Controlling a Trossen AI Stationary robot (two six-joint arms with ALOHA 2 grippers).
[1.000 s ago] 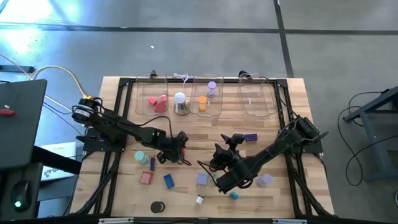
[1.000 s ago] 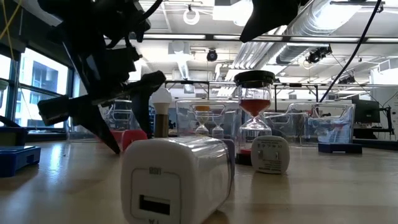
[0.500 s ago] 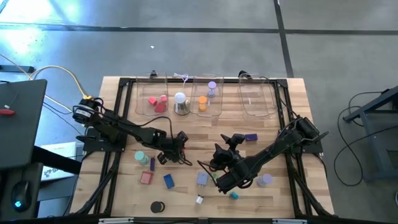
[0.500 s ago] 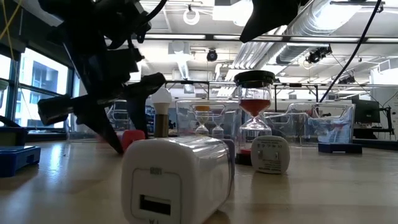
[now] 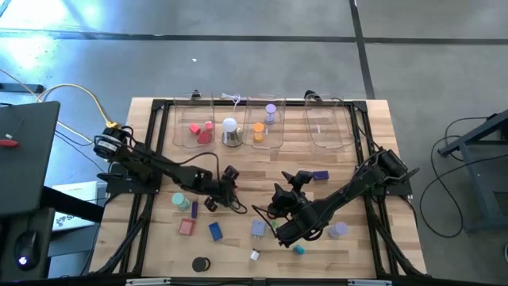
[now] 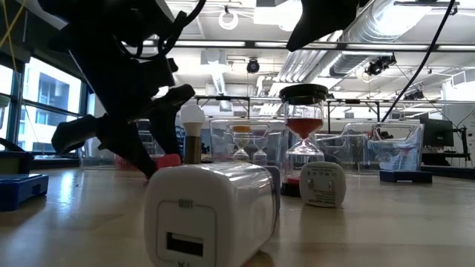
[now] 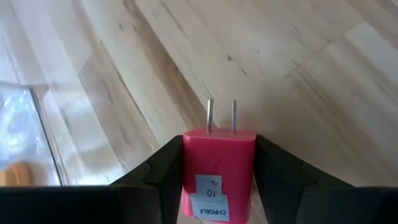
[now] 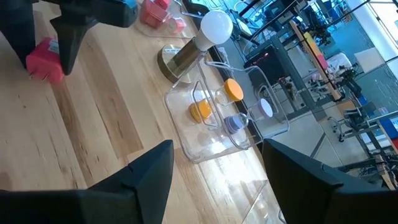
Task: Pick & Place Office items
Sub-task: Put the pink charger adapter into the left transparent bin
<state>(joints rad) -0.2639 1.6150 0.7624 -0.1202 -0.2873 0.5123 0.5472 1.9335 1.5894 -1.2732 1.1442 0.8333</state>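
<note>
At the left of the wooden table [image 5: 365,159], the left gripper [image 7: 219,163] has its two dark fingers pressed against the flat sides of a pink plug-in charger [image 7: 217,167], a smooth plastic block with two thin metal prongs sticking out ahead and a small white label on top; in the overhead view this grip sits near the table's middle, just left of centre [image 5: 213,203]. The step in hand looks like the pick of this charger; from the level view the piece seems at or barely above the wood, so I cannot tell if it is clear of the surface. The next move likely calls for a straight lift, then a carry toward the clear plastic bins [image 5: 258,125] along the far edge, where red pieces, orange and purple spool-shaped pieces and a white dome on a shiny base already stand. The smooth sides may slip if the squeeze is light. Loose pieces lie toward the near edge: a teal cylinder [image 5: 179,199], a pink square [image 5: 186,227], a blue block [image 5: 215,231] and a black disc [image 5: 200,264]. Further right, the right gripper [image 8: 214,171] waits near the table's middle with its fingers spread apart and nothing between them.
</note>
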